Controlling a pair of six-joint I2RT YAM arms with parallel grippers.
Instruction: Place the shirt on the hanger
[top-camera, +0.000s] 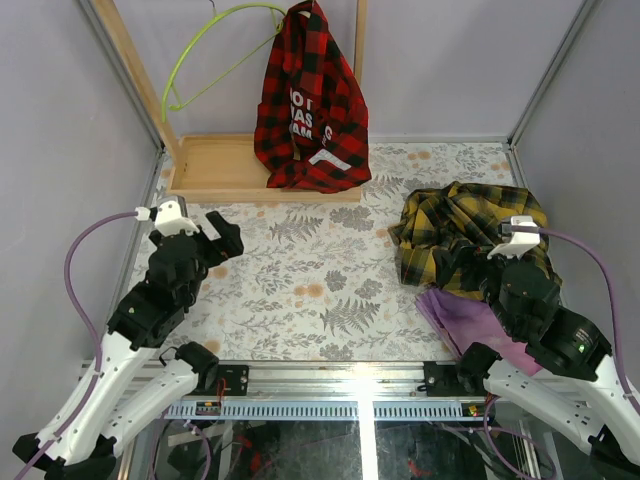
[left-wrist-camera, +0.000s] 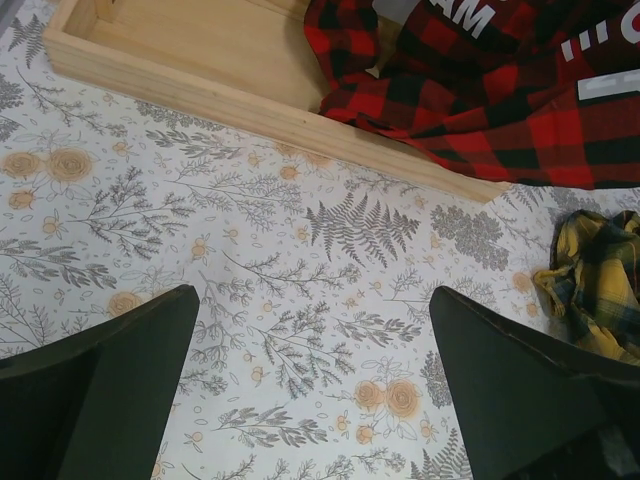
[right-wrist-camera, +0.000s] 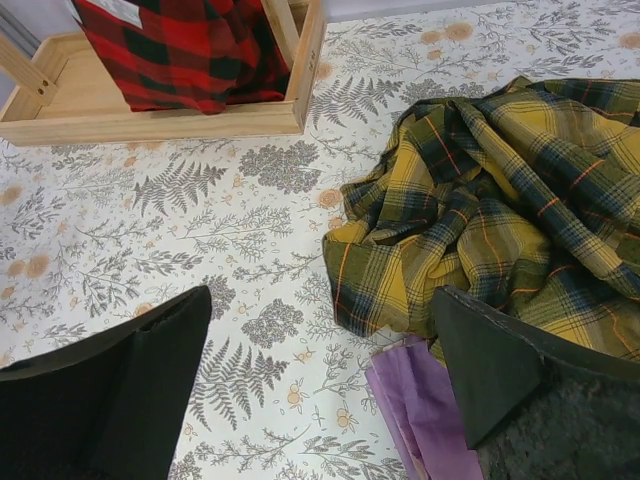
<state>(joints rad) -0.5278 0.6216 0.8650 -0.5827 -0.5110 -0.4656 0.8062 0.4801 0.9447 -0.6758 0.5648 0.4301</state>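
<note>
Finds the shirt (top-camera: 470, 232) heaped by the right edge of the desk (top-camera: 330, 275), the hanger (top-camera: 188, 43) hooked on the rack (top-camera: 134, 62) at the far left corner. Records left gripper (left-wrist-camera: 315, 297) and right gripper (right-wrist-camera: 322, 300) spread wide, empty. Judged pre-pickup; calls next for grasping the shirt's collar.

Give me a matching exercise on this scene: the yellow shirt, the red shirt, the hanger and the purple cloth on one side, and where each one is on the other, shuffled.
Things:
1. yellow shirt
2. red shirt
3. hanger
4. purple cloth

Places:
A. hanging, lower end in the rack's base
B. flat, near right of the table
C. crumpled, far right of the table
D. hanging at upper left, by the rack's post

Pairs: 1-C, 2-A, 3-D, 4-B
</note>
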